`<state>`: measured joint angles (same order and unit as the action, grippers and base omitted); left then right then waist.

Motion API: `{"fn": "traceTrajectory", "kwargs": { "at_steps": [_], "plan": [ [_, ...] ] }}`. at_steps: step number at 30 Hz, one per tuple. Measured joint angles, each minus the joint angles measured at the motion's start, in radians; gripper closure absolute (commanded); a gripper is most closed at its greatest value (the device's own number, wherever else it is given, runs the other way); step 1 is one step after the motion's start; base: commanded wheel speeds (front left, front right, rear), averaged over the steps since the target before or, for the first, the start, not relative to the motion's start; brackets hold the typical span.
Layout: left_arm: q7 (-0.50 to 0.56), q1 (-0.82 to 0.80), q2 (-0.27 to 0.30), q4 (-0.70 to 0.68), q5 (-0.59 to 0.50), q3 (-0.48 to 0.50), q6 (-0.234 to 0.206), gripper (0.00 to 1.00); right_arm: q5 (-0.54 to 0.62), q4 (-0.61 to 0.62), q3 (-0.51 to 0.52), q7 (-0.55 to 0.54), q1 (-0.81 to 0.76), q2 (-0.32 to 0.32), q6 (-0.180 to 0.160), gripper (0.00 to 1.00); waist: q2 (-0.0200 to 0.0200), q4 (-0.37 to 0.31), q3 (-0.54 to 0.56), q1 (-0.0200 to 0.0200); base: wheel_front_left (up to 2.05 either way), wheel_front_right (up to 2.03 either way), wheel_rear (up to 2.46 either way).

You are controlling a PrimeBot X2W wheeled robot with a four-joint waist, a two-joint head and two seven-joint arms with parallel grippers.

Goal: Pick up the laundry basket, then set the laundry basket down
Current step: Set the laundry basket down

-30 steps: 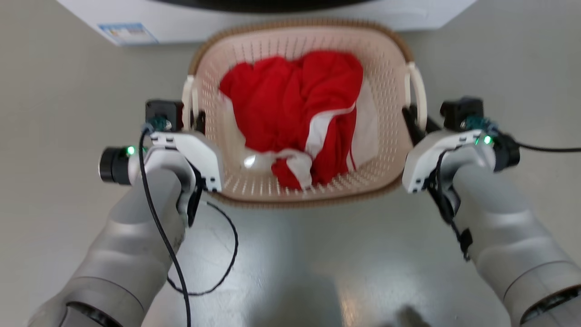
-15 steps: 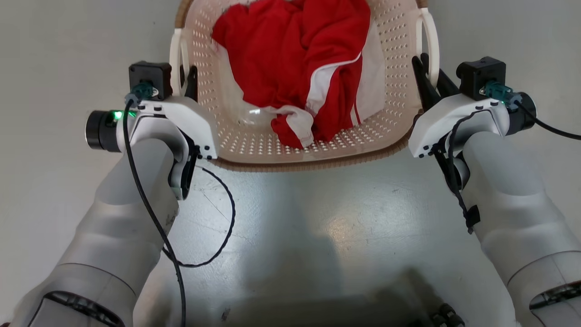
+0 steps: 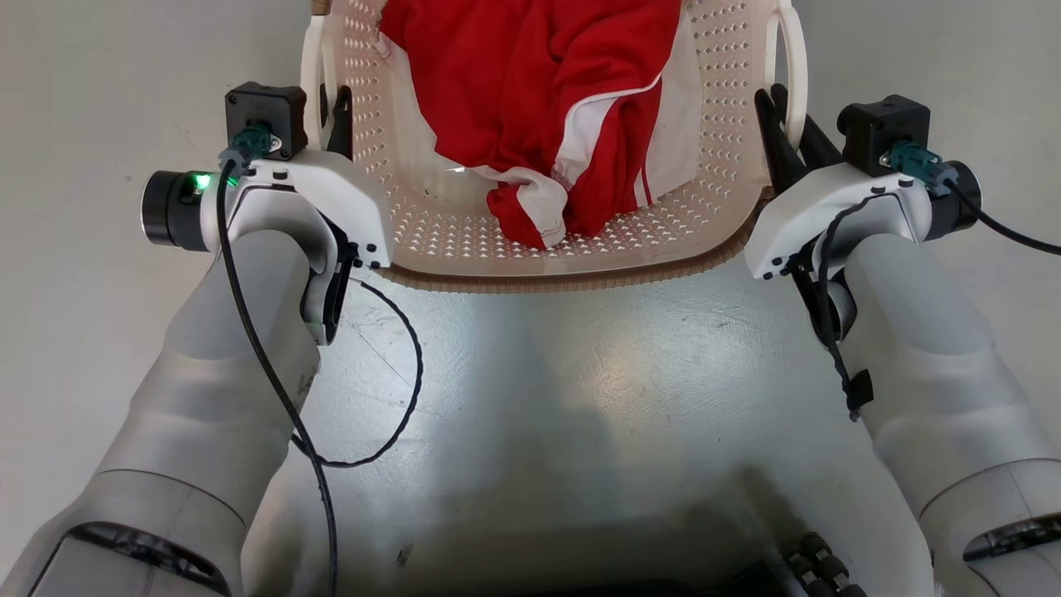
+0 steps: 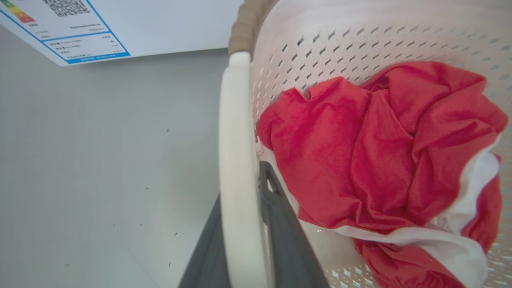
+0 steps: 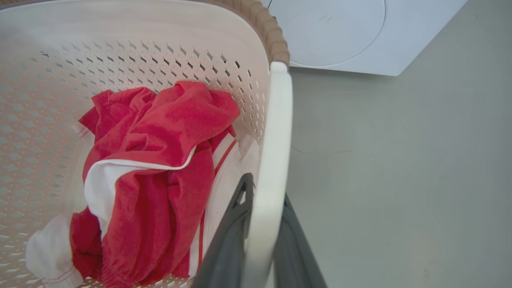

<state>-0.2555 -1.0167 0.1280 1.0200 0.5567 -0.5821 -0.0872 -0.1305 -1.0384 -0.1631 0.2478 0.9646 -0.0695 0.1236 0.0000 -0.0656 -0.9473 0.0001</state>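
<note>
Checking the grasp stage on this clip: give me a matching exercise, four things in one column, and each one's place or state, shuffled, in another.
1. left gripper
2. right gripper
3. red garment
4. washer

A. lying in the laundry basket
B. white, beyond the basket
C. shut on the left handle
D. shut on the right handle

Pairs: 1-C, 2-D, 3-A, 4-B
</note>
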Motion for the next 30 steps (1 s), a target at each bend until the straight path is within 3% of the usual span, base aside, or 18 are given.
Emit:
{"fn": "traceTrajectory", "kwargs": {
  "at_steps": [17,18,19,20,30],
  "plan": [
    [-0.005,-0.021,-0.014,0.044,-0.077,0.064,0.026,1.00,-0.030,0.017,-0.023,0.000,0.000,-0.001,0.000,1.00,0.0000,-0.004,-0.028,0.0000,0.00,0.00,0.00],
    [-0.007,-0.021,-0.019,0.048,-0.076,0.075,0.026,1.00,-0.033,0.017,-0.022,0.000,0.000,-0.001,0.000,0.93,0.0000,-0.004,-0.028,0.0000,0.00,0.00,0.00],
    [-0.009,-0.021,-0.024,0.052,-0.074,0.085,0.023,0.51,-0.038,0.017,-0.018,0.000,0.000,0.000,0.000,0.58,0.0000,-0.004,-0.029,0.0000,0.00,0.00,0.00],
    [-0.011,-0.024,-0.026,0.060,-0.076,0.086,0.016,0.00,-0.038,0.017,-0.014,0.000,0.000,0.000,0.000,0.00,0.0000,-0.005,-0.030,0.0000,0.00,0.00,0.00],
    [-0.007,-0.038,-0.048,0.118,-0.087,0.094,0.007,0.00,-0.037,0.000,0.003,0.002,0.000,0.001,0.001,0.00,0.0000,-0.004,-0.023,0.0000,0.00,0.00,0.00]
  ]
}}
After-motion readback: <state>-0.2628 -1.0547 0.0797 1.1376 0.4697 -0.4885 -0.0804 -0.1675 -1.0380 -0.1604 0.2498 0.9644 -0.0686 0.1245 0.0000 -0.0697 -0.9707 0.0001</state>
